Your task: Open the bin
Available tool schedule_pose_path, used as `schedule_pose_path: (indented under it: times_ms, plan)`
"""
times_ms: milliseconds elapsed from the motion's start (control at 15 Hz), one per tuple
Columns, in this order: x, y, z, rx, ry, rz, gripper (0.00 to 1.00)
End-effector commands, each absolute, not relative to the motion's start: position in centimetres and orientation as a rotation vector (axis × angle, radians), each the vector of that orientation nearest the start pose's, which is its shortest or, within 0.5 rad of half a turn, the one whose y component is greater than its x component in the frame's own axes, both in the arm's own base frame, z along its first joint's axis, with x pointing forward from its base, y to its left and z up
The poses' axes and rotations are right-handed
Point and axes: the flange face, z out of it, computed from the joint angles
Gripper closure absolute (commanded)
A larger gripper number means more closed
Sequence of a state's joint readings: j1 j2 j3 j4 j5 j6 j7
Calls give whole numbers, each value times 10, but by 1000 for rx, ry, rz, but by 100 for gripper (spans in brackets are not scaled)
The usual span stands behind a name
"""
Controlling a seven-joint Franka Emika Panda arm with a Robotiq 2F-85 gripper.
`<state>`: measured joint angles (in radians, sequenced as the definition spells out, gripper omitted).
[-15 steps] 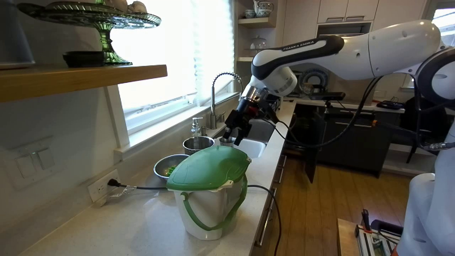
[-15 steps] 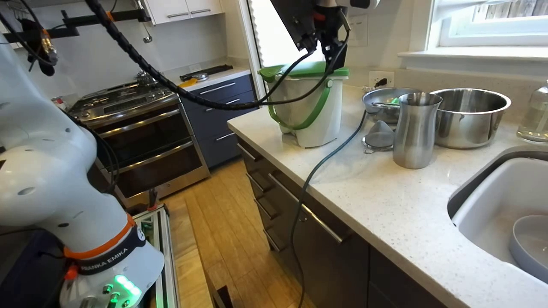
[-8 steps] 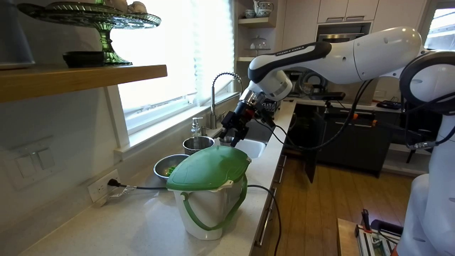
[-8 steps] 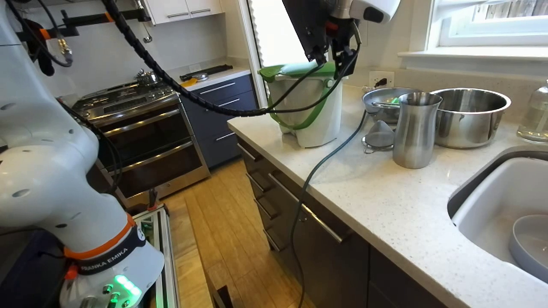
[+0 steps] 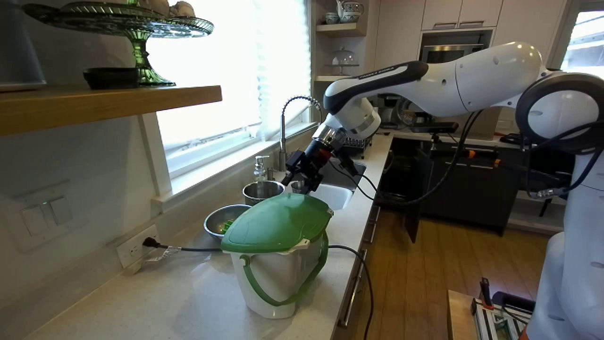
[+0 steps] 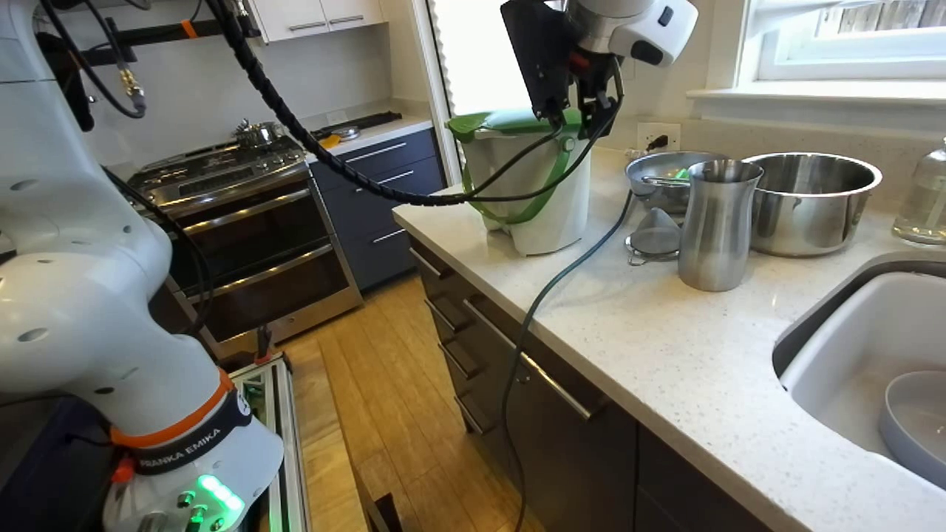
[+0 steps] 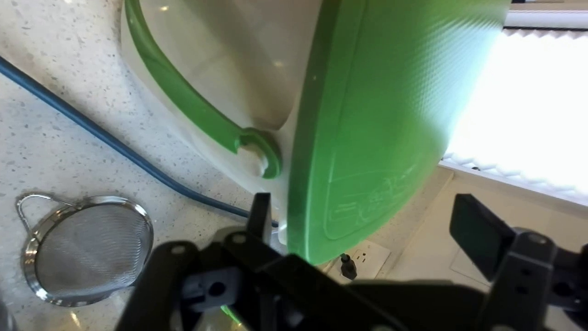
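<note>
The bin is a white tapered pail (image 5: pixel 266 283) with a green domed lid (image 5: pixel 283 222) and a green handle hanging down its side. It stands upright on the counter with the lid shut, and it also shows in an exterior view (image 6: pixel 536 199). My gripper (image 5: pixel 295 185) is at the sink-side end of the lid, at about rim height. In the wrist view my gripper (image 7: pixel 363 211) is open and empty. One finger is beside the pail just under the lid's rim; the other is out past the lid's top. The lid (image 7: pixel 376 115) lies between their lines. Contact cannot be told.
A metal bowl with green bits (image 6: pixel 676 196), a steel pot (image 6: pixel 805 222), a steel pitcher (image 6: pixel 715 229) and a strainer (image 6: pixel 654 240) stand between bin and sink (image 6: pixel 872 355). A cord (image 6: pixel 547 288) crosses the counter beside the bin. A wooden shelf (image 5: pixel 108 106) juts from the wall.
My gripper has moved down and closer to the lid's end, leftward in one exterior picture and rightward in the opposite one. The bin and its lid have not moved.
</note>
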<state>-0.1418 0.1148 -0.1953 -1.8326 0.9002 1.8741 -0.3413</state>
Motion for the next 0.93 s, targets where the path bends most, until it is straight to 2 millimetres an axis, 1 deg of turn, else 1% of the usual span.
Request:
schedule_pose_path:
  times_ms: [0,867]
  plan:
    - [590,-140,482,-2251,388,-269,0]
    - [592,-145,482,-2121,435,-273,0]
